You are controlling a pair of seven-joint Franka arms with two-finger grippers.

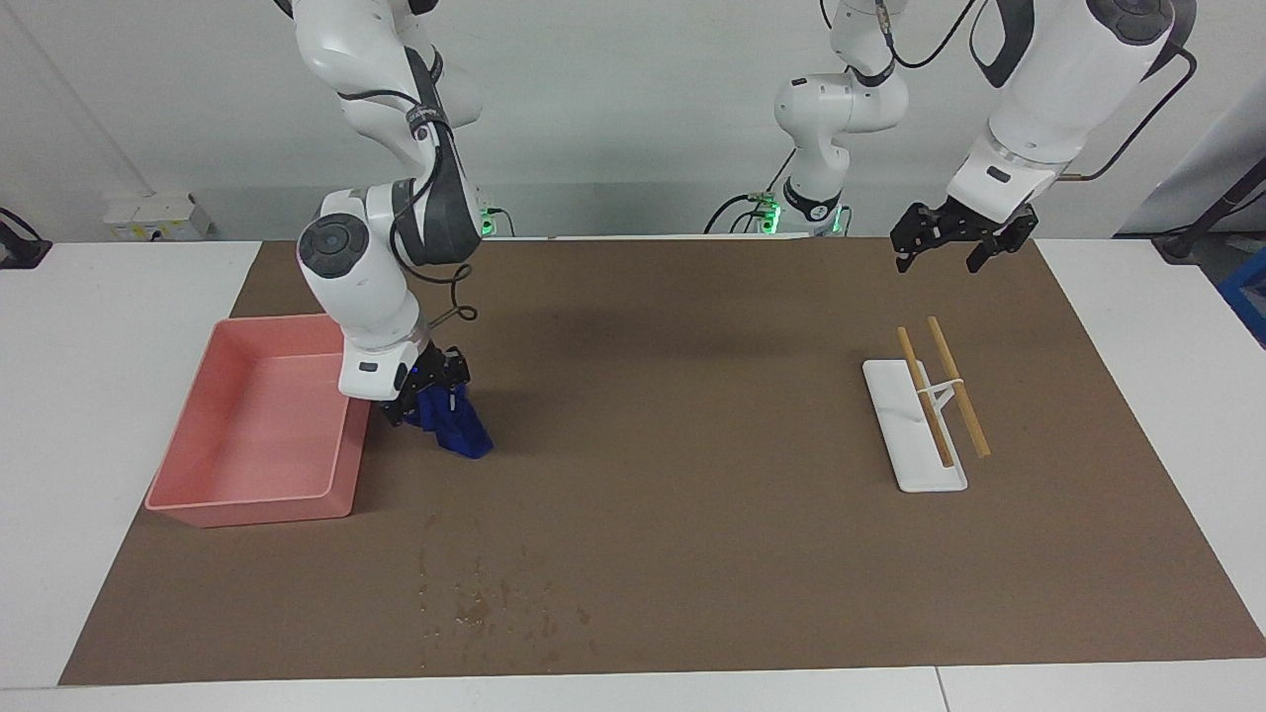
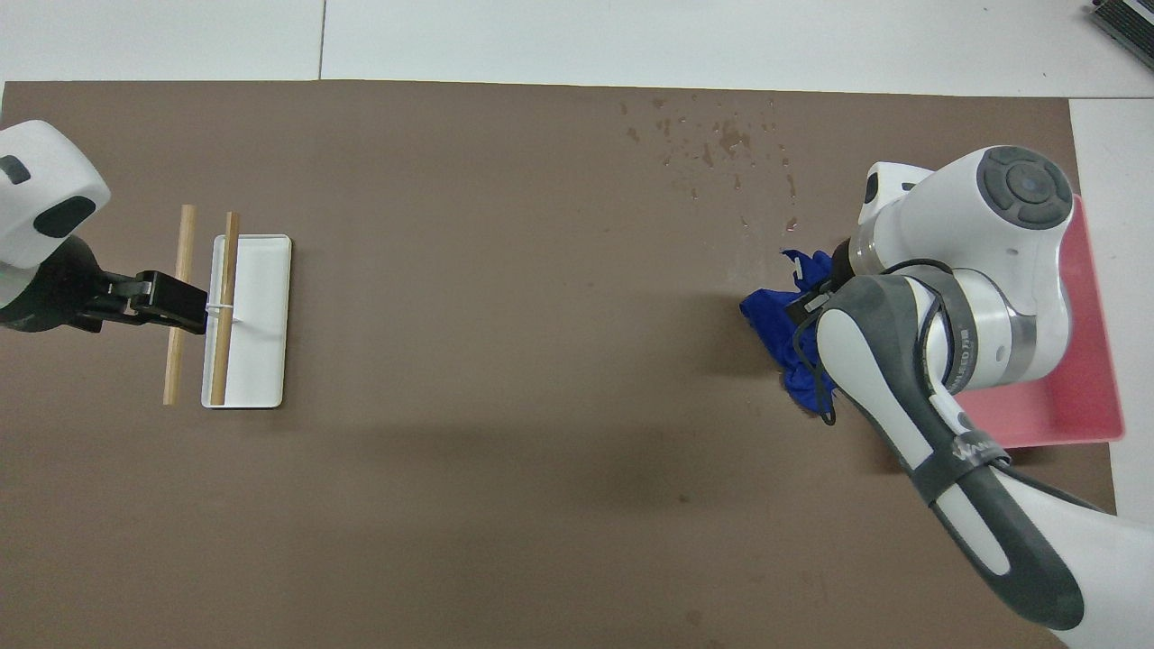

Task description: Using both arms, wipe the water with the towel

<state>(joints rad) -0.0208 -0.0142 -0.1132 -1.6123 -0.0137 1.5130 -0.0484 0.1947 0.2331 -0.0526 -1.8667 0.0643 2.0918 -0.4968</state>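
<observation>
Towel: small navy-blue soft cloth towel (image 1: 456, 425), bunched into wrinkly folds, hanging from the right claw with its lower tip down at the brown mat (image 1: 692, 514); whether the tip touches the mat cannot be told.
Right claw: black two-finger right claw (image 1: 427, 388), fingertips together and clamped on the top of the towel; the cloth trails from the tips toward the worktop's middle.
Towel's place: just beside the pink rectangular plastic tray (image 1: 198, 494), toward the right arm's end of the worktop, outside the tray.
Water: thin scatter of small shiny dark droplets (image 1: 495, 603) on the mat, close to the worktop edge farthest from the robots, farther from the robots than the towel and apart from it.
Left claw: black two-finger left claw (image 1: 951, 237), fingers apart and holding nothing, up in the air well in from the mat's edge nearest the robots at the left arm's end; this arm waits.
Other things: flat white rectangular tray (image 1: 905, 465) with two wooden sticks (image 1: 957, 386) lying across it, toward the left arm's end of the worktop.
</observation>
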